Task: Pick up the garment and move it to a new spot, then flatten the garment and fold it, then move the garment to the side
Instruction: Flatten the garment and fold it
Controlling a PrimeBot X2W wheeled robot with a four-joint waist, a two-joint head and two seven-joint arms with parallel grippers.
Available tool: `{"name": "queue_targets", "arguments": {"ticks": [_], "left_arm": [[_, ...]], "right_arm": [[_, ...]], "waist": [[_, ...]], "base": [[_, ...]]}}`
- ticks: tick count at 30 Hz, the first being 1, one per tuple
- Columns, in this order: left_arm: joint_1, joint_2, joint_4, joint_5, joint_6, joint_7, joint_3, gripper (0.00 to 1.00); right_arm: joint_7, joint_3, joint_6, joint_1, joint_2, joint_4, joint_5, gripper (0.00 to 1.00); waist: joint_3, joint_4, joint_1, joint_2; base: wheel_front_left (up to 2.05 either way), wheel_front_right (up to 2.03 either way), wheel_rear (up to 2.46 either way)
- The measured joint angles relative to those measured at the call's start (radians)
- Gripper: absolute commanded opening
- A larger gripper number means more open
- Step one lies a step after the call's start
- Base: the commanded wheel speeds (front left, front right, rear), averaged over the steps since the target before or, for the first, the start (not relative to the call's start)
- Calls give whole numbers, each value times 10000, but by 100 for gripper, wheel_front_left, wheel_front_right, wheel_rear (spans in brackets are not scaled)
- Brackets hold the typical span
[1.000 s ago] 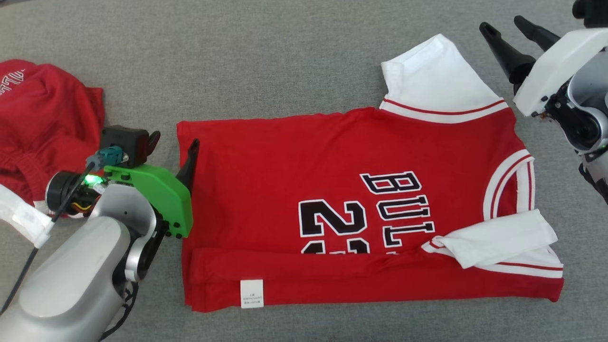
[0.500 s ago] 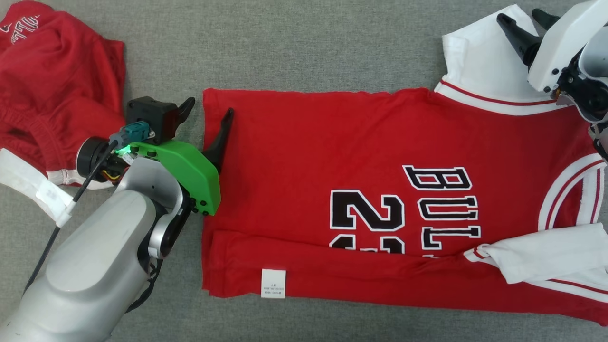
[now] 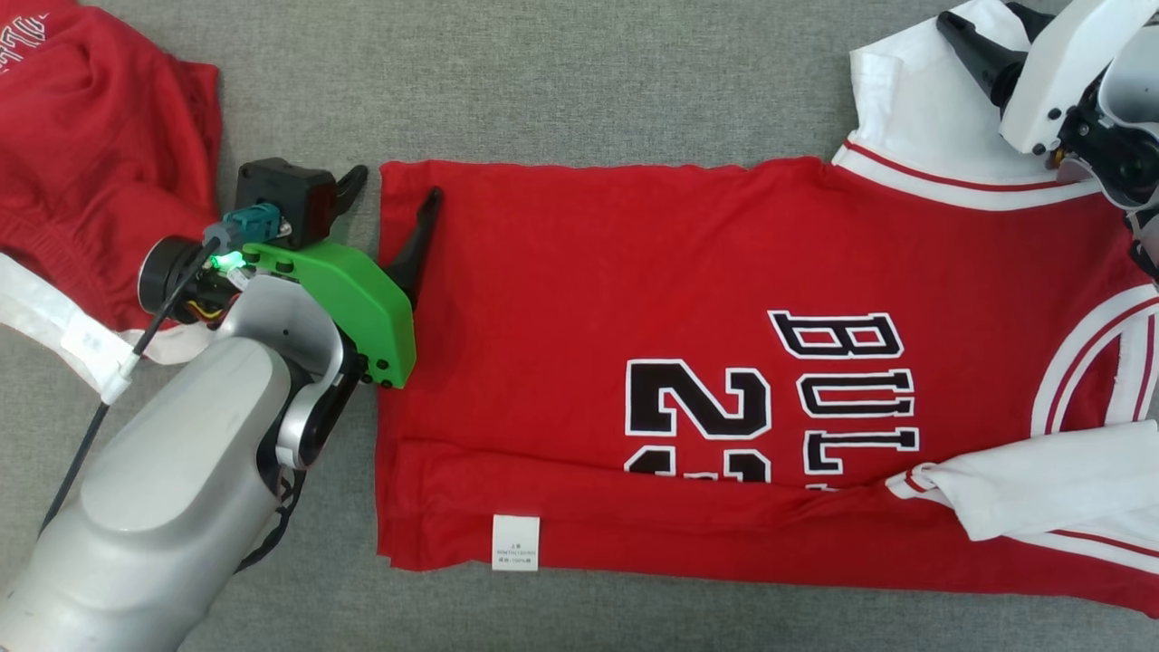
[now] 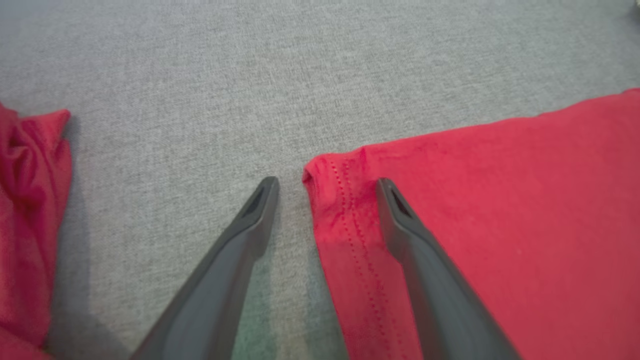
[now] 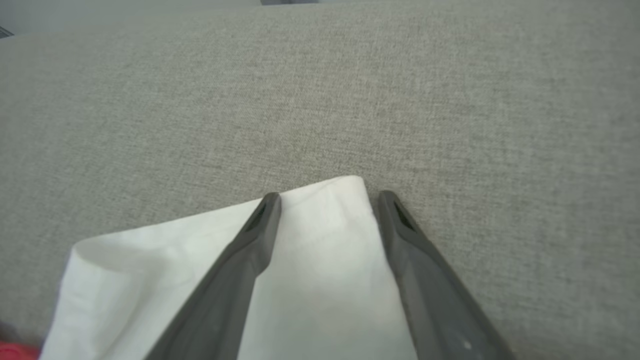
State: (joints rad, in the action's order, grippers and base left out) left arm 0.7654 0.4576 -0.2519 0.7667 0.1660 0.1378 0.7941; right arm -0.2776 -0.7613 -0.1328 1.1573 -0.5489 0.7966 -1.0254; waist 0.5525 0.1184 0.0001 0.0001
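Grey surface (image 3: 543,81): crumpled red garment (image 3: 100,154) lies left of jersey (image 3: 589,290).

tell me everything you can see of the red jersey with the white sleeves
The red jersey with white sleeves lies spread sideways on the grey fabric surface, its near long edge folded over, showing a white care label. Black white-edged lettering reads partly "BUL" and "2". Red-striped white trim rims neck and armholes. The open left gripper straddles its stitched hem corner; the open right gripper straddles the far white sleeve.
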Motion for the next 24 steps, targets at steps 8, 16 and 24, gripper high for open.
{"name": "queue_targets", "arguments": {"ticks": [8, 16, 24], "left_arm": [[113, -36, -307, 255, -219, 155, 8, 29], [214, -2, -598, 353, -512, 42, 21, 0], [-56, 391, -673, 566, -525, -10, -136, 0]], "right_arm": [[-153, -462, 21, 137, 10, 71, -518, 0], [332, -911, 21, 132, 19, -94, -913, 0], [951, -1269, 21, -101, -4, -215, -1482, 0]], "waist": [[-65, -101, 0, 0], [-295, -204, 0, 0], [-934, -385, 0, 0]], "base": [[0, 0, 0], [0, 0, 0], [0, 0, 0]]}}
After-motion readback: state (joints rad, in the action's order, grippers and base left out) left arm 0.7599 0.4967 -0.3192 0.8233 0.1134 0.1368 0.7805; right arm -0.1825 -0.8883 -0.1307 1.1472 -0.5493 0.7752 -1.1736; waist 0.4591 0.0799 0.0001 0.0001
